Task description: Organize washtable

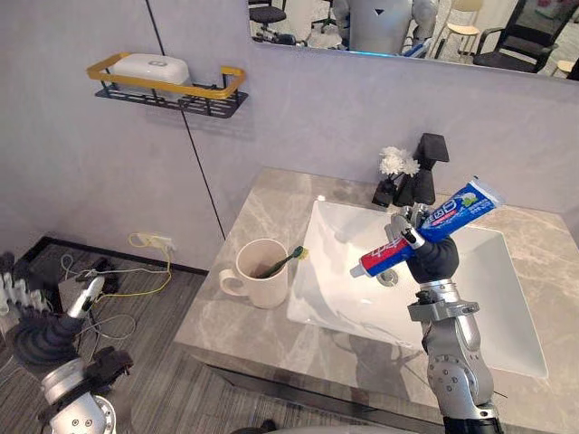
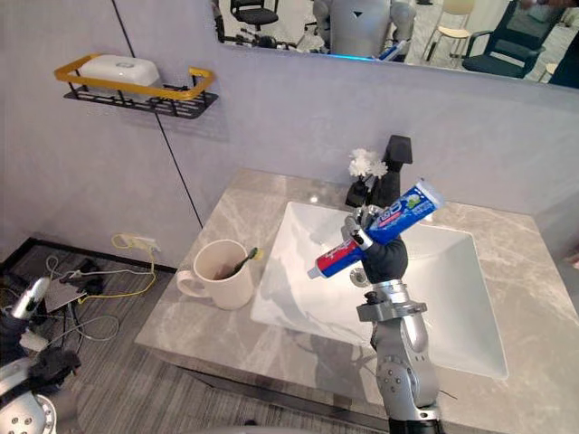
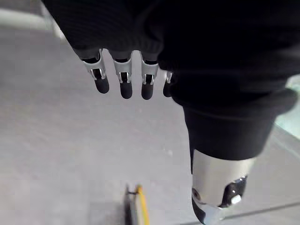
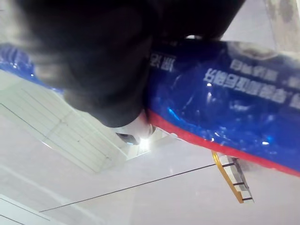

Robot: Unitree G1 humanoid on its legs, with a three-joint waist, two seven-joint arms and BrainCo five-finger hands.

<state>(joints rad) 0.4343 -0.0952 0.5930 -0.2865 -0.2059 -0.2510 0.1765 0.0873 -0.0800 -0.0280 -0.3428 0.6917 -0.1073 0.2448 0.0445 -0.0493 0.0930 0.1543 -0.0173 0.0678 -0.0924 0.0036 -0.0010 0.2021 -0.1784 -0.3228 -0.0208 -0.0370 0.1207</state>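
Toothpaste tube tilts above the sink, clamped by curled fingers of the right robot hand; a slack grip would drop it in; a wide swing could topple the mug near the tabletop's left edge.

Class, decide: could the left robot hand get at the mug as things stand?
Probably yes: the left robot hand hangs low beside the counter, and nothing blocks the mug on that side.
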